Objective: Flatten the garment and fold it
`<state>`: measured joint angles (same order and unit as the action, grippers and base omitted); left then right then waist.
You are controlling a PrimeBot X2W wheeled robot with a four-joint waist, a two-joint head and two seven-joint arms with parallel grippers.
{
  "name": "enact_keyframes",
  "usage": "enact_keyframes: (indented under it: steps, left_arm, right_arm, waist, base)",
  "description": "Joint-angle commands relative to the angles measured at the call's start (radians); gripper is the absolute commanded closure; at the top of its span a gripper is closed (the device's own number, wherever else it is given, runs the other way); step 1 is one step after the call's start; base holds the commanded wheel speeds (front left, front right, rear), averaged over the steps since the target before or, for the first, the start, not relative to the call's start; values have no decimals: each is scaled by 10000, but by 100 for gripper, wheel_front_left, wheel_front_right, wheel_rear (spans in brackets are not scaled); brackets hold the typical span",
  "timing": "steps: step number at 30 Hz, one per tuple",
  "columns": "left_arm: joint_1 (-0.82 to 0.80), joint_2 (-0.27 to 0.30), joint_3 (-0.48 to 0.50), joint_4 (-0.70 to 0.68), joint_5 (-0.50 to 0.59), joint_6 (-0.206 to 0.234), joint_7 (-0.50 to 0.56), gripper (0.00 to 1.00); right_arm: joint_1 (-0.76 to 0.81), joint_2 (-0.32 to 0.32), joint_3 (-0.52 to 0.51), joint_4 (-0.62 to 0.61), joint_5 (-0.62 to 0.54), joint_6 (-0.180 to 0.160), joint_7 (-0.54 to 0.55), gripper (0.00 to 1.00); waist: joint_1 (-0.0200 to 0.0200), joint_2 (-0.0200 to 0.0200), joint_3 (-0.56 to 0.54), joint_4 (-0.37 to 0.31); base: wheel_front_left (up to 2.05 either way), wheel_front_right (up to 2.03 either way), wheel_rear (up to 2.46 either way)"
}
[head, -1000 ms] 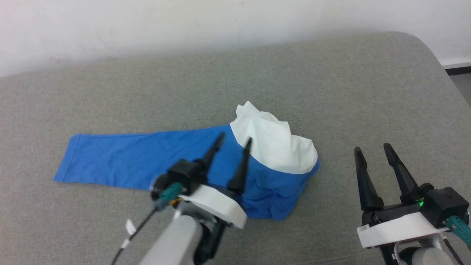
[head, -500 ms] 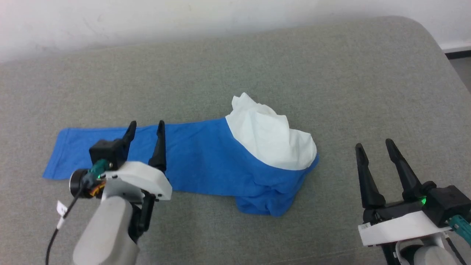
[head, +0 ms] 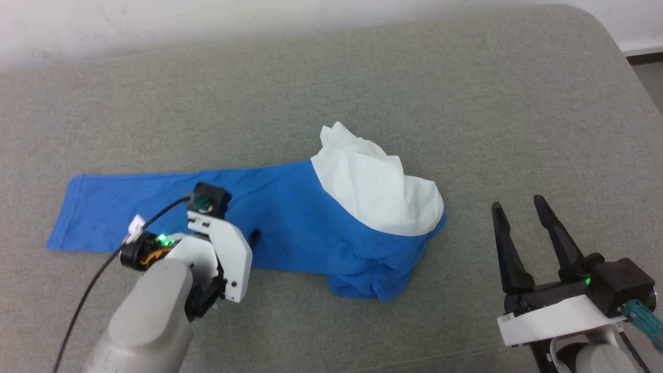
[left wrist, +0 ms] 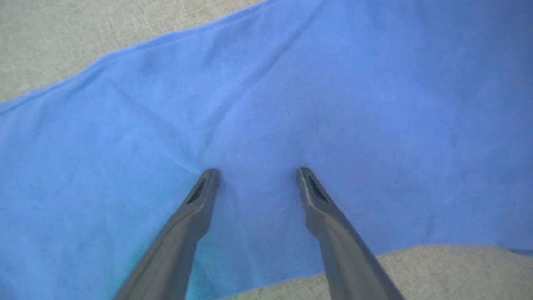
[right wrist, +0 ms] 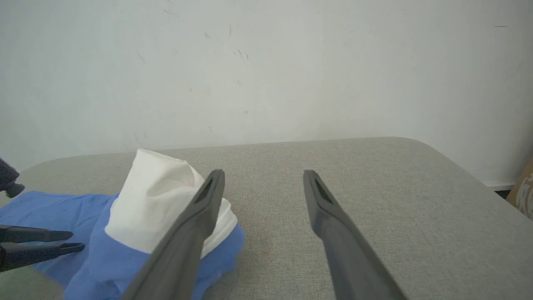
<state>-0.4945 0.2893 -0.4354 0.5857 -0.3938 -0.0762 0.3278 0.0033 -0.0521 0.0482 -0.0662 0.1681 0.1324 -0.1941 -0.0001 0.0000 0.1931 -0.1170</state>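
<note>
Grey padded surface (head: 466, 103) holds the garment (head: 290, 223) (heaped rightward), wall (head: 155, 20) behind.

The left claw (left wrist: 257, 171) and right claw (head: 518, 203) each carry two long, tapering dark fingers (head: 508, 254) on a white housing (head: 554, 318) with a small green light (head: 589, 281). A rounded pale grey forearm (head: 150, 311) trails a black cable (head: 88, 290) with a white tag (head: 136, 225); a teal plug (head: 639, 315) sits at the right wrist.

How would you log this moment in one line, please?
garment: bunched, one sleeve spread | left gripper: open, tips at sleeve | right gripper: open, off garment | fold: not begun
</note>
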Motion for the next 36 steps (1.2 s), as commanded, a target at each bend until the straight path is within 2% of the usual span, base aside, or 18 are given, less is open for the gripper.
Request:
enact_keyframes:
  steps: [1,3,5,6,8,11,16,20,25,29,33,36]
  left_arm:
    - [139,27,-340,367,91,-133,704,0]
    - [191,34,-667,525,156,-203,1411,3]
    - [291,-19,-918,598,152,-266,1846,55]
    - [356,-56,-988,587,119,-290,1909,100]
    - [502,-103,-1095,529,76,-321,1885,100]
    - [588,-72,-1026,168,179,-127,1140,100]
    - [606,123,-408,-1063,299,631,-659,100]
    - [893,456,268,-2377,236,1298,-1535,100]
    - [1970,1093,1276,-4139,-47,2264,-1675,100]
    - [3487,1439,2227,-5180,-477,3235,-1429,100]
    - [5074,1551,3155,-5476,-1016,3984,-1354,100]
    - [5899,1439,3652,-5152,-1451,4190,-1495,100]
  right_arm:
    - [-139,19,50,29,-36,-17,-2,0]
    - [-136,19,98,68,-19,-17,-6,0]
    - [-131,19,142,111,8,-17,-7,0]
    - [-123,19,165,149,21,-17,-7,0]
    - [-75,19,196,218,48,-17,-2,0]
    - [27,19,196,303,89,-17,17,0]
    - [141,19,51,370,149,-17,43,0]
    - [268,19,-34,419,209,-17,41,0]
    - [483,19,-67,398,230,-17,112,0]
    - [606,19,-108,363,236,-17,154,0]
    - [639,19,-91,340,264,-17,184,0]
    - [628,19,-79,334,267,-17,192,0]
  waist:
    - [1,0,25,-37]
    - [1,0,21,-78]
    - [1,0,-2,-129]
    - [1,0,-48,-156]
    - [1,0,-145,-186]
    - [1,0,-323,-168]
    - [1,0,-647,56]
    - [1,0,-982,304]
    - [1,0,-1333,583]
    - [1,0,-1468,690]
    - [1,0,-1414,704]
    - [1,0,-1340,690]
  base:
    - [0,0,0]
    - [0,0,0]
    - [0,0,0]
    - [0,0,0]
    - [0,0,0]
    - [0,0,0]
    - [0,0,0]
    - [0,0,0]
    - [0,0,0]
    - [0,0,0]
    - [0,0,0]
    - [0,0,0]
